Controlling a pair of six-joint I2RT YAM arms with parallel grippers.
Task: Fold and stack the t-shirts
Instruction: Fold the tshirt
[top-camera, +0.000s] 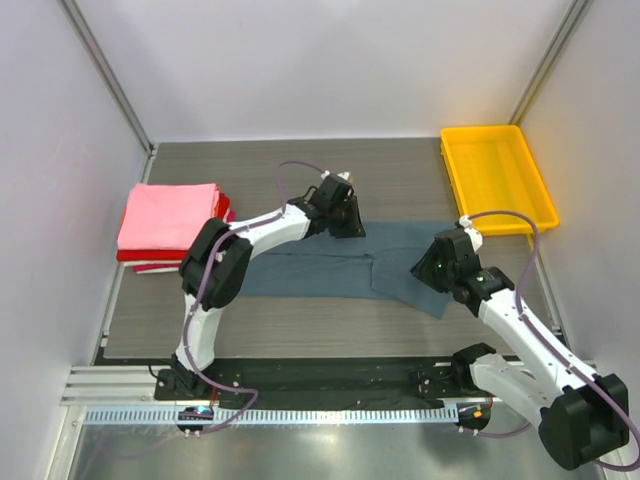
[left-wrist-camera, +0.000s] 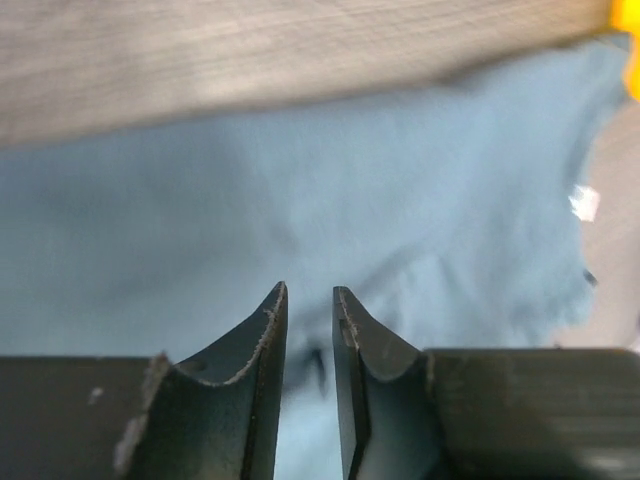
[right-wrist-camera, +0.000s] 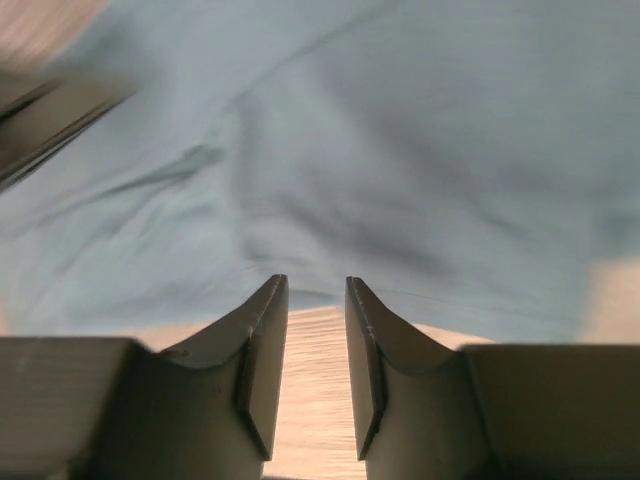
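Folded stack: pink cotton t-shirt (top-camera: 170, 213) lies on a red t-shirt (top-camera: 128, 255) and a white t-shirt (top-camera: 150, 268), at the far left of the grey wood-grain table (top-camera: 300, 325).
Left gripper (left-wrist-camera: 309, 296): over the far edge of the slate blue-grey t-shirt (top-camera: 320, 268); jaws narrowly parted, nothing plainly pinched.
Blue-grey t-shirt: mid-table, partly folded into a long narrow strip, right end creased.
Right gripper (right-wrist-camera: 316, 285): jaws part-open and empty at the shirt's near right hem.
Yellow plastic tray (top-camera: 455, 170): far right corner.
Risk: a shallow bite could catch one layer or slip, skewing the fold.
Hidden: the left wrist view is blurred; collar and sleeves are unclear.
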